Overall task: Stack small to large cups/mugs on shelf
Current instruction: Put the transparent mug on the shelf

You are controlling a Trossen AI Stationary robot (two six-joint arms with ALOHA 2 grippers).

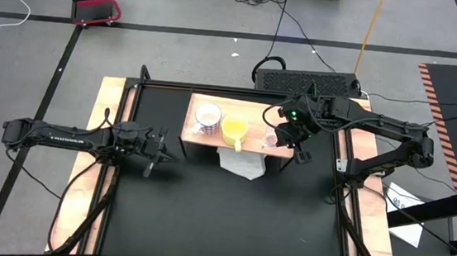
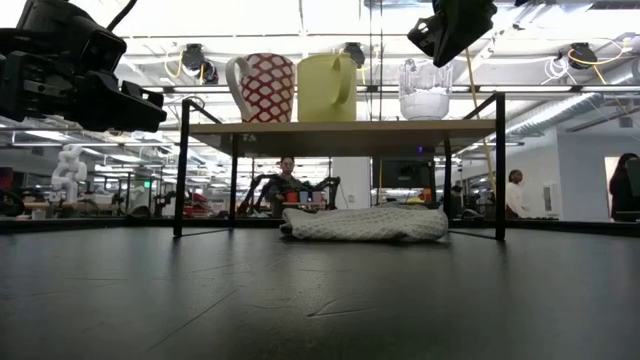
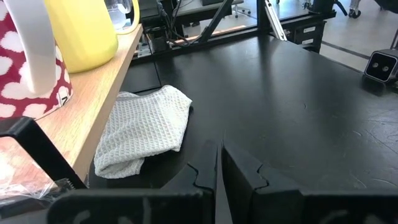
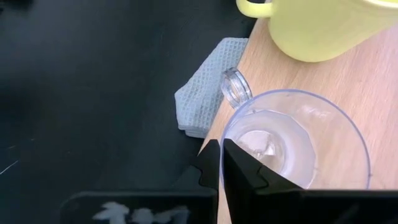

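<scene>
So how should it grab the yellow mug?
Probably by the rim, coming straight down from above. The yellow mug stands upright and open on the shelf, with the patterned mug and glass cup close on either side, so a sideways approach looks crowded.

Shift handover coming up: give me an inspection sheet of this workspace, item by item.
Surface: black table top, bare at the front.
Job's things: low light-wood shelf on a black frame carries, in a row, a white handled mug with a red pattern, a yellow handled mug and a clear glass cup; all upright, none stacked.
Clutter: white waffle cloth on the table, partly under the shelf.
Grippers: left tool shut, empty, left of the shelf; right tool shut on the rim of the glass cup.
Cables: loose cables on the floor behind the table.
Surroundings: people beyond the table.
</scene>
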